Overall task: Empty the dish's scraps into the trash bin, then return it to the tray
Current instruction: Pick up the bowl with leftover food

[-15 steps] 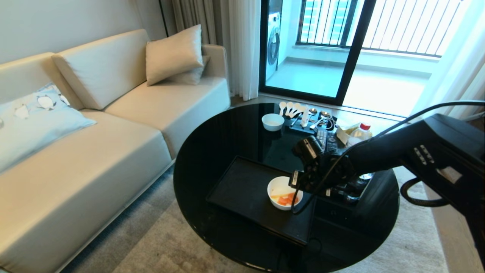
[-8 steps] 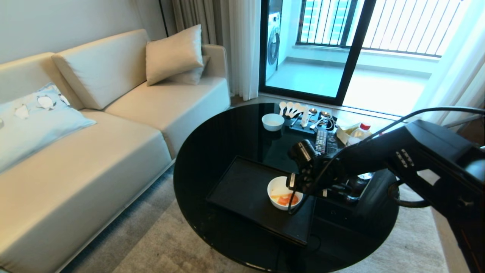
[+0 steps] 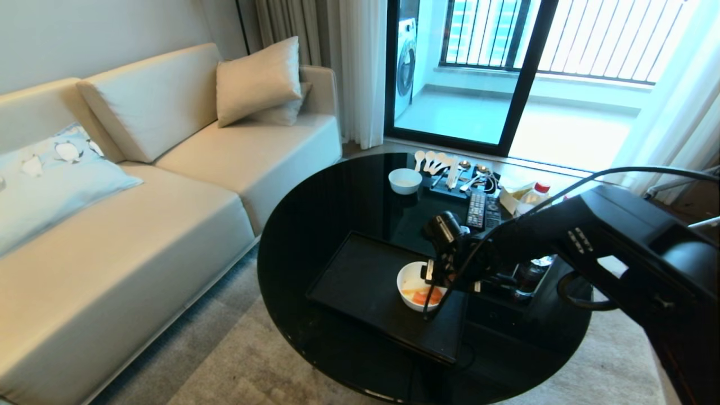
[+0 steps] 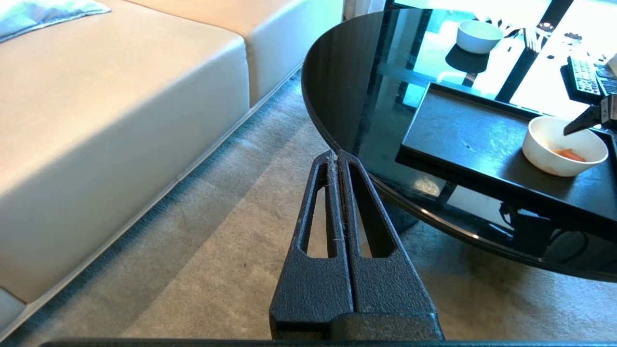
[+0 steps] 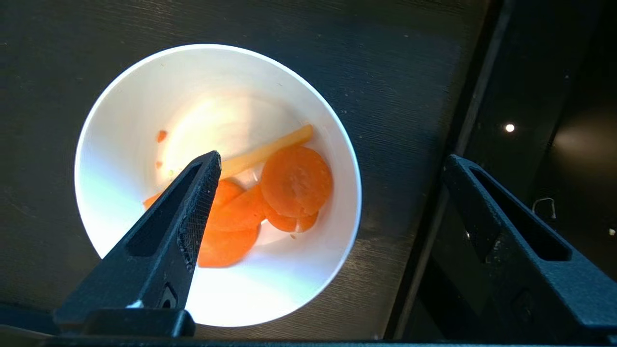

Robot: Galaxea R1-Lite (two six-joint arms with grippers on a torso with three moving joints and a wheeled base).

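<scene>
The dish [image 3: 415,279], a small white bowl, stands near the right end of the black tray [image 3: 360,275]. The scraps in it are orange carrot slices [image 5: 295,180] and a pale strip [image 5: 270,149]. My right gripper [image 5: 332,159] hangs open just above the dish [image 5: 144,120]. One finger [image 5: 193,202] is over the inside. The other finger [image 5: 501,226] is outside the rim, past the tray's edge. In the head view the right gripper [image 3: 432,281] sits on the bowl's right side. My left gripper [image 4: 337,153] is shut and parked over the rug beside the table. The trash bin is out of view.
A second white bowl [image 3: 405,180], a cutlery stand with spoons [image 3: 458,177], remotes [image 3: 478,205] and a red-capped bottle [image 3: 534,197] sit at the far side of the round black glass table [image 3: 315,225]. A beige sofa [image 3: 140,225] lies to the left.
My right arm has come down and shifted left, closer over the dish, with its fingers spread a little wider. The dish and tray have stayed put.
</scene>
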